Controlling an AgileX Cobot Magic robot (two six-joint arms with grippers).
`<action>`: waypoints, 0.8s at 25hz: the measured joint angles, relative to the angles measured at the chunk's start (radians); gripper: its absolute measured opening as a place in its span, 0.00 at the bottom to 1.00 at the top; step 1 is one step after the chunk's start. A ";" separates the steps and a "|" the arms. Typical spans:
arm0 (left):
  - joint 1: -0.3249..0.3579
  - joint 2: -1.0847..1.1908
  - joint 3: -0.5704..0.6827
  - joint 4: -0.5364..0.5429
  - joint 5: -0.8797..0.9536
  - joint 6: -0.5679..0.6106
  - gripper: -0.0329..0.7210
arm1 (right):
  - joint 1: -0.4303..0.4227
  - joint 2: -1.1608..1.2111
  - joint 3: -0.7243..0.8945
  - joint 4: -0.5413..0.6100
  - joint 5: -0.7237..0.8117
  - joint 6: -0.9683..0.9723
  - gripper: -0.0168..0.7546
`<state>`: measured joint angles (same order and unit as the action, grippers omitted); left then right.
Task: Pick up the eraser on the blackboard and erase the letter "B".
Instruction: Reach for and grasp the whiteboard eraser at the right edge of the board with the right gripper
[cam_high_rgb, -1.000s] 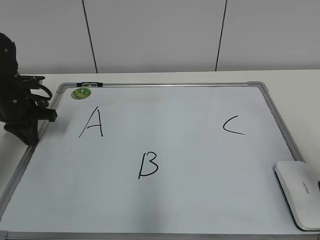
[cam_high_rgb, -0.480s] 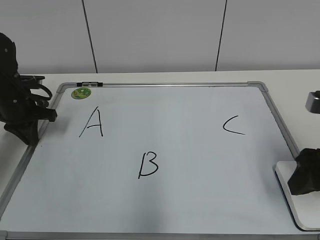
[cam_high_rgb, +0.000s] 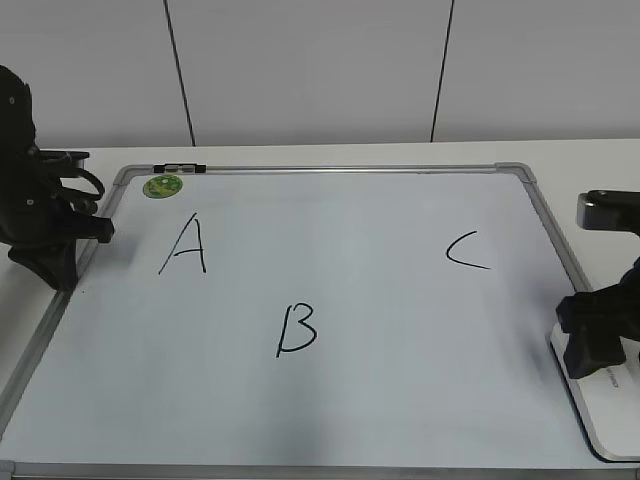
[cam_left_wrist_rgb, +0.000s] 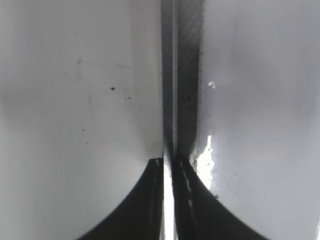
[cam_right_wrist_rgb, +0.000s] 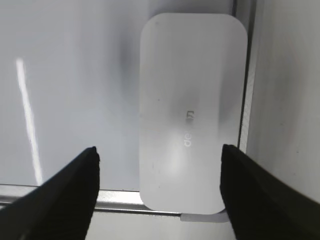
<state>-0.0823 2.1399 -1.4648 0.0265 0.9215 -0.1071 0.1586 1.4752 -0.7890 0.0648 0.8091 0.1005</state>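
- Right pincer (cam_right_wrist_rgb: 159, 155): spread wide, hanging over the eraser (cam_right_wrist_rgb: 192, 110); in my wrist view one dark finger (cam_right_wrist_rgb: 70, 195) stands left of the block and the other right of it, neither visibly touching it. In the exterior view my pincer (cam_high_rgb: 590, 340) sits at the near right, covering the far end of the eraser (cam_high_rgb: 610, 405).
- Left pincer (cam_left_wrist_rgb: 168, 165): pressed together, only a thin bright slit between the fingers; it sits over the board's left frame rail. In the exterior view this pincer (cam_high_rgb: 60, 255) is at the far left edge of the board, well apart from the letters.
- Eraser: white rounded block with small grey print on top, lying flat at the near right corner of the board (cam_high_rgb: 400, 400), just beside the right frame rail; its near end reaches over the near rail in my right wrist view.
- Board: white surface, silver-grey frame, grey corner caps, lying flat on a pale table (cam_high_rgb: 590, 160).
- "B" (cam_high_rgb: 297, 330): black marker, whole, in the middle of the board toward the near side, well apart from the eraser.
- "A" (cam_high_rgb: 185, 245): black, far left part of the board.
- "C" (cam_high_rgb: 465, 250): black, far right part of the board.
- Magnet (cam_high_rgb: 162, 186): small, round, green, at the far left corner.
- Marker (cam_high_rgb: 180, 168): dark, short, lying along the far rail just beyond the magnet.
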 joint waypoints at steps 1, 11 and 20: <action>0.000 0.000 0.000 -0.002 0.000 0.000 0.09 | 0.000 0.016 -0.005 -0.005 0.000 0.007 0.74; 0.000 0.000 0.000 -0.006 0.000 0.000 0.09 | 0.000 0.033 -0.009 -0.058 0.000 0.044 0.90; 0.000 0.000 0.000 -0.009 -0.002 0.000 0.09 | 0.000 0.105 -0.014 -0.104 0.002 0.085 0.89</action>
<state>-0.0823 2.1399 -1.4648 0.0172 0.9192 -0.1071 0.1586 1.5802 -0.8035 -0.0391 0.8113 0.1856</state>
